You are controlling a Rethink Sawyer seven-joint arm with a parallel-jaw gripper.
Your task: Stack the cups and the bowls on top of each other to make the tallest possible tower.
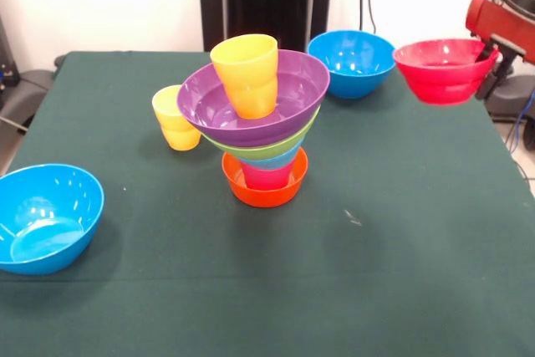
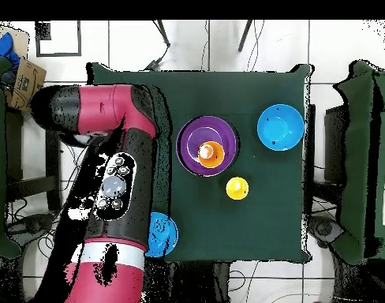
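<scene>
The pincer [image 1: 493,60] grips the red bowl [image 1: 443,70] by its rim, held in the air well to one side of the tower [image 1: 261,127], just beside the far blue bowl [image 1: 352,62], probably so it clears the stack before being brought over the yellow cup [image 1: 247,73] on top.

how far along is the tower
Done: tower rises from the orange bowl to the purple bowl, yellow cup on top. In hand: gripper carries the red bowl. Left: yellow cup, two blue bowls.
</scene>
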